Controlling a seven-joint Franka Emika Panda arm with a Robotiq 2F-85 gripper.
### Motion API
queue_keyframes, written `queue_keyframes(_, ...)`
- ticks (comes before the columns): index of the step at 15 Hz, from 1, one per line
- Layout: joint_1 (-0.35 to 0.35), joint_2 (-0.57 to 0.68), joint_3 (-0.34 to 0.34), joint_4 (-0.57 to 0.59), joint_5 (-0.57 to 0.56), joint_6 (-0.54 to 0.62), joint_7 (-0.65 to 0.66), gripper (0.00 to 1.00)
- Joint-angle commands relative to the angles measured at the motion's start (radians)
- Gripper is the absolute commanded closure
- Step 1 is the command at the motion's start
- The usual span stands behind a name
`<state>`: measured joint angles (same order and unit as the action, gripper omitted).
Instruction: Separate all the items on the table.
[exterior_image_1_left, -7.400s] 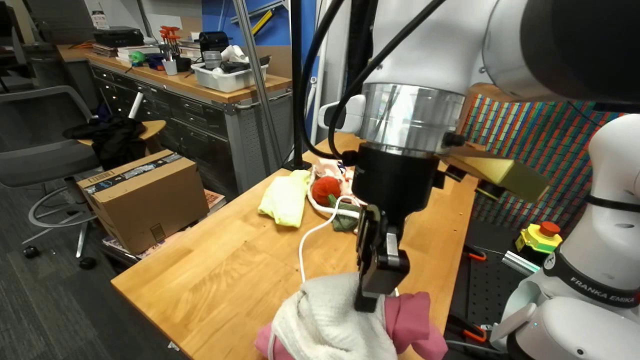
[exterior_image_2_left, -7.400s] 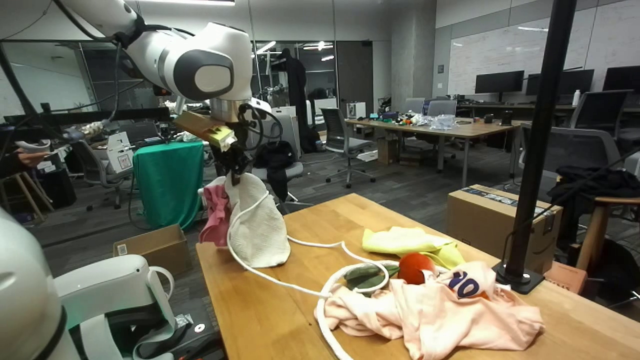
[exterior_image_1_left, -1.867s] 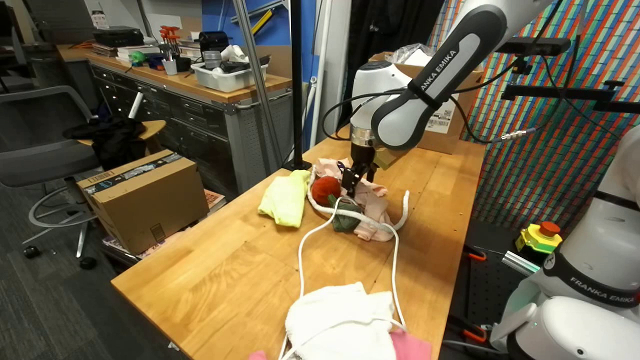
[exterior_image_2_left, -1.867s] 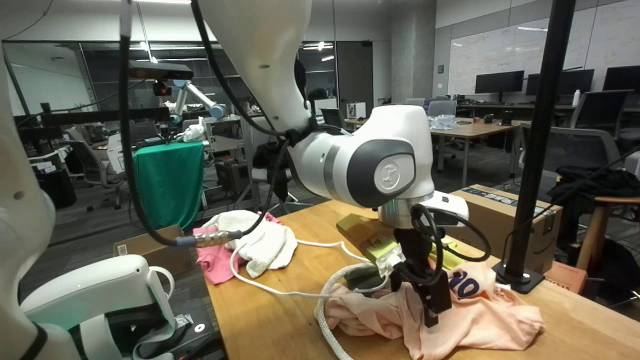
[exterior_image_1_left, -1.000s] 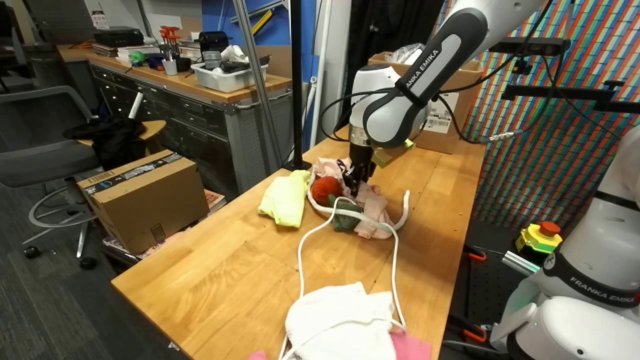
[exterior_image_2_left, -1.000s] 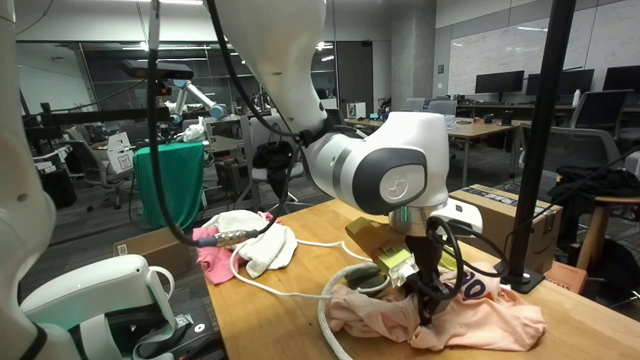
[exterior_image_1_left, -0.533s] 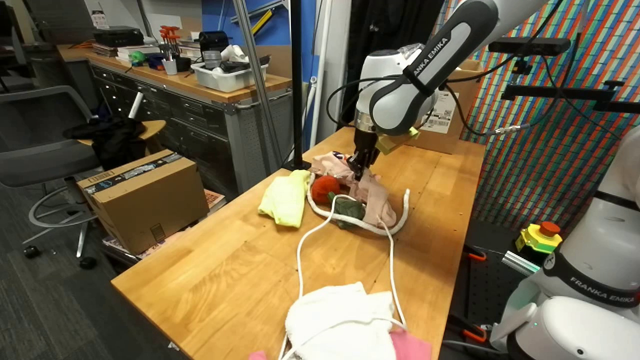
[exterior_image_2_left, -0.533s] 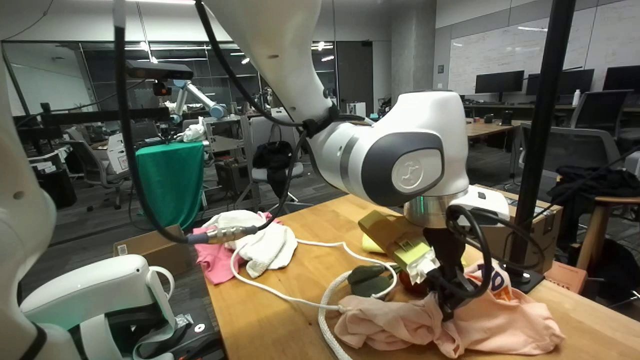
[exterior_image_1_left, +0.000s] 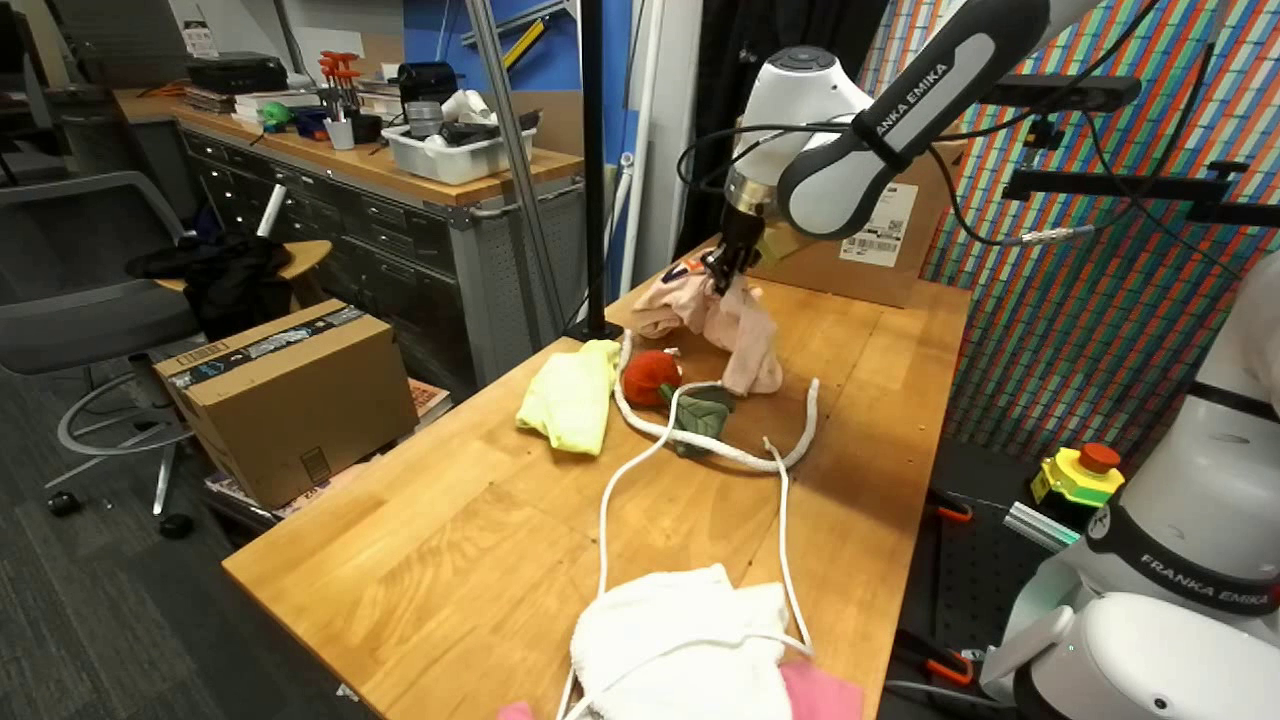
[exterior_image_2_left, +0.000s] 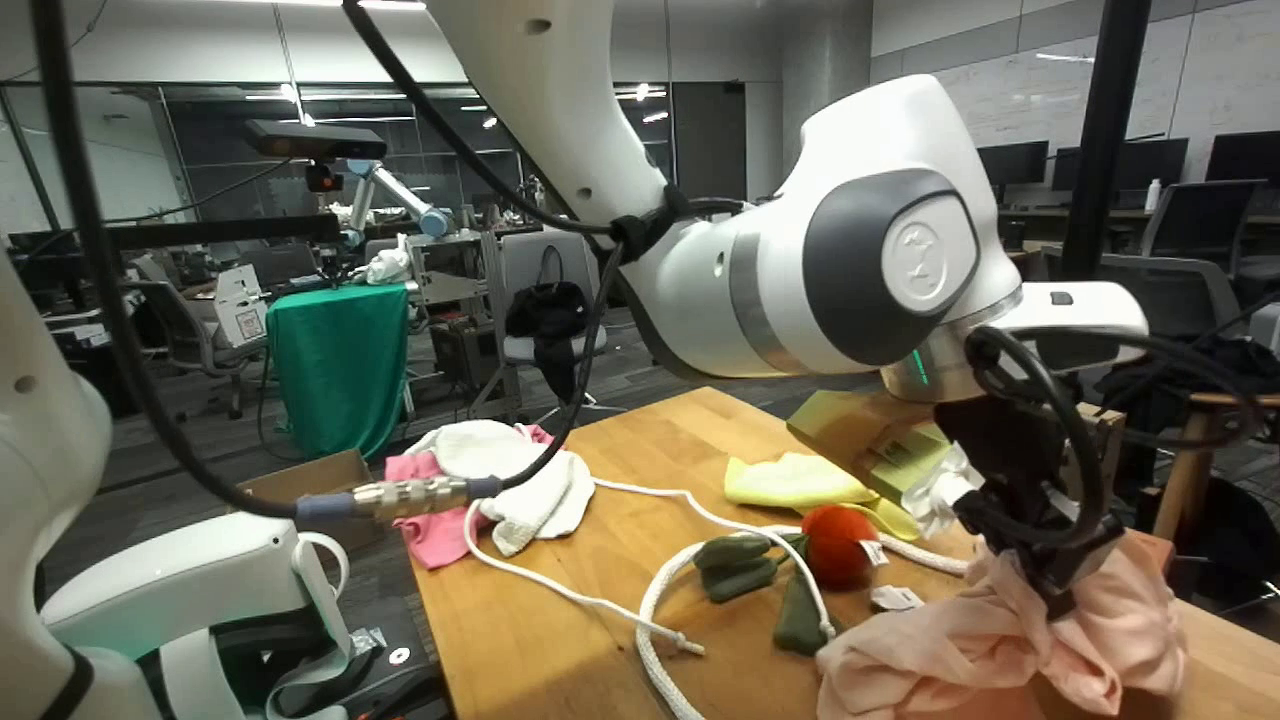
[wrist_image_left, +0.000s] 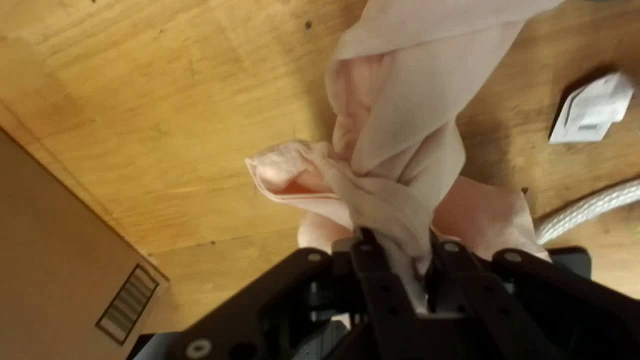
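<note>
My gripper is shut on a bunched fold of the pinkish-beige cloth, whose loose parts hang below it. In an exterior view this cloth is lifted behind the small red ball; I cannot tell whether its lower edges touch the table. The small green object lies beside the ball, with the long white rope curving around both. To the left of the ball rests the yellow cloth. At the near end, rope crosses the white-grey cloth, which covers part of a pink cloth.
A large cardboard box stands at the table's far end, close behind the arm. A black pole rises at the table's left edge. A white tag lies near the ball. Another box sits off the table.
The gripper let go of the white-grey cloth, travelled to the pinkish-beige cloth, closed on it and raised it away from ball and green object. A rope end slid off it onto the table.
</note>
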<state>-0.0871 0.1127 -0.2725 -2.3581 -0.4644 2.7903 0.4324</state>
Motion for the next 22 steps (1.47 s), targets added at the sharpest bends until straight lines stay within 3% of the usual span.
queue_keyframes(1, 0.010, -0.028, -0.037, 0.060, -0.156, 0.003, 0.179, 0.91)
queue_keyframes(10, 0.013, -0.031, -0.068, 0.165, -0.512, -0.066, 0.582, 0.91)
queue_keyframes(18, 0.009, -0.030, -0.092, 0.193, -0.711, -0.165, 0.820, 0.91)
queue_keyframes(20, -0.037, -0.031, -0.044, 0.209, -0.775, -0.199, 0.902, 0.89)
queue_keyframes(21, -0.043, -0.030, -0.037, 0.215, -0.805, -0.215, 0.942, 0.67)
queue_keyframes(22, -0.048, -0.030, -0.029, 0.219, -0.823, -0.227, 0.967, 0.54)
